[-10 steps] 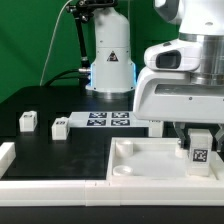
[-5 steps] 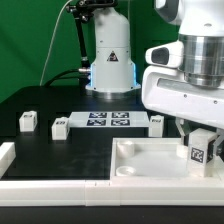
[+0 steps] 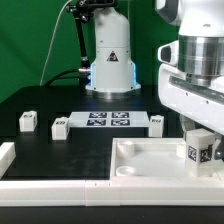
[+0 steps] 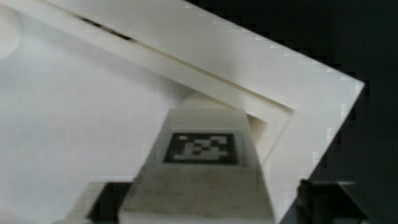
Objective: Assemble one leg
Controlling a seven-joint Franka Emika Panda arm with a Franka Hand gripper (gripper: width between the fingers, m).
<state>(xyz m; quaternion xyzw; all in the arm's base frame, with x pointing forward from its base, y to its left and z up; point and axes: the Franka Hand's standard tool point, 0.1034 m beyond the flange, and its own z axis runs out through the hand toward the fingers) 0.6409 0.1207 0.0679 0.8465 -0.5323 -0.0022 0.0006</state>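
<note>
The leg [image 3: 200, 152] sits directly beneath the hand [image 3: 200, 140], at the exterior view's right, its long axis running up and down in line with the fingers. That is the relation the coming move turns on: the leg is already in the hand's line, so the move looks to be a matter of turning back and gripping it again to screw it in, not reaching. There are two arms; the one in the foreground at the right is nearer the leg.

In looks, the leg is a small white oblong block with a black-and-white square tag on the face that shows; in the wrist view the tag [image 4: 201, 147] faces the camera and the block [image 4: 199, 165] tapers away from it. The hand is opening around the leg — dark finger pads [image 4: 112, 200] flank it at either side in the wrist view.

Under the leg lies the large white panel [image 3: 140, 160], raised rim all round; the leg stands in a corner of it [image 4: 267, 100]. Its lower end rests on the panel.

Farther out on the black desk [image 3: 60, 150] lie three more small white blocks — [image 3: 28, 122], [image 3: 60, 127] and [image 3: 156, 123] — and the marker board [image 3: 108, 120] between the last two.
</note>
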